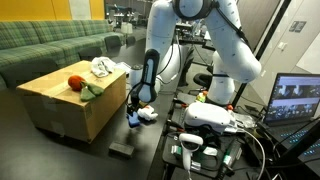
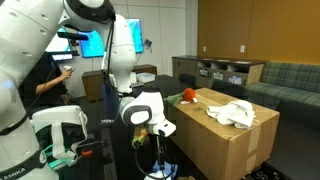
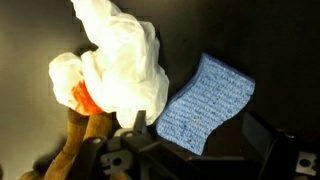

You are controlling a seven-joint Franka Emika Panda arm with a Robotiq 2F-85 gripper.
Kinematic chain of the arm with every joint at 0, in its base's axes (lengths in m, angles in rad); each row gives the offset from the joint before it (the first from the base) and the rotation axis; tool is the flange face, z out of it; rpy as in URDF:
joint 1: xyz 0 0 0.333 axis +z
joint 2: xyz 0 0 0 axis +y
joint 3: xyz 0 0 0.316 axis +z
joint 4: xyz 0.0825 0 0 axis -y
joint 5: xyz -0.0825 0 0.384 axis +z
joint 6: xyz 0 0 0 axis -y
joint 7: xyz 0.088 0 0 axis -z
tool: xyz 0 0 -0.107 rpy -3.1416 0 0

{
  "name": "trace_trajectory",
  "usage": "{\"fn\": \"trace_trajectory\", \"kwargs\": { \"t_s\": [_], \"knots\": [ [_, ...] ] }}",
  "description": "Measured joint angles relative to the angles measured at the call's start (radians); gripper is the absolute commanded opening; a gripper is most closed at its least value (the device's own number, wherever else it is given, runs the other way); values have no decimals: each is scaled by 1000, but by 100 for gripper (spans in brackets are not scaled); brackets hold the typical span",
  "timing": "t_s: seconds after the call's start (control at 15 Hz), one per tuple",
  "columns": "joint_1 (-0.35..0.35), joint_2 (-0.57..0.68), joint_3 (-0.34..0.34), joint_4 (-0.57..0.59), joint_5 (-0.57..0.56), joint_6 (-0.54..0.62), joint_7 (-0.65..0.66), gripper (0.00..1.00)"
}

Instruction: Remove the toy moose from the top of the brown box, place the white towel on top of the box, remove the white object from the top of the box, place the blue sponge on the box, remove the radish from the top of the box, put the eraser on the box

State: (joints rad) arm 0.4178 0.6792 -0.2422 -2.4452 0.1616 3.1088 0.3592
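Note:
The brown box (image 1: 60, 105) (image 2: 225, 140) carries the radish (image 1: 76, 83) (image 2: 185, 96) and the white towel (image 1: 102, 68) (image 2: 236, 112) on its top. My gripper (image 1: 134, 107) (image 3: 197, 128) hangs low beside the box, open and holding nothing. In the wrist view the blue sponge (image 3: 205, 98) lies on the dark table top between its fingers. The white object (image 3: 115, 60) (image 1: 148, 115) rests just left of the sponge, with the toy moose (image 3: 78, 140) under its lower edge. The eraser (image 1: 121, 149) lies on the table top in front of the box.
A green sofa (image 1: 50, 45) stands behind the box. A cart with equipment (image 1: 205, 125) and a laptop (image 1: 295, 98) stand on the arm's far side from the box. A person (image 2: 50, 80) stands behind the robot base.

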Motion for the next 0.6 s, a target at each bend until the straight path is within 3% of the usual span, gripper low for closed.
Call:
{"fn": "trace_trajectory", "kwargs": {
  "t_s": [0.27,0.6],
  "knots": [
    [63,31,-14,17,30,-31,87,100],
    [58,35,-12,41,42,-67,139,100]
  ]
}}
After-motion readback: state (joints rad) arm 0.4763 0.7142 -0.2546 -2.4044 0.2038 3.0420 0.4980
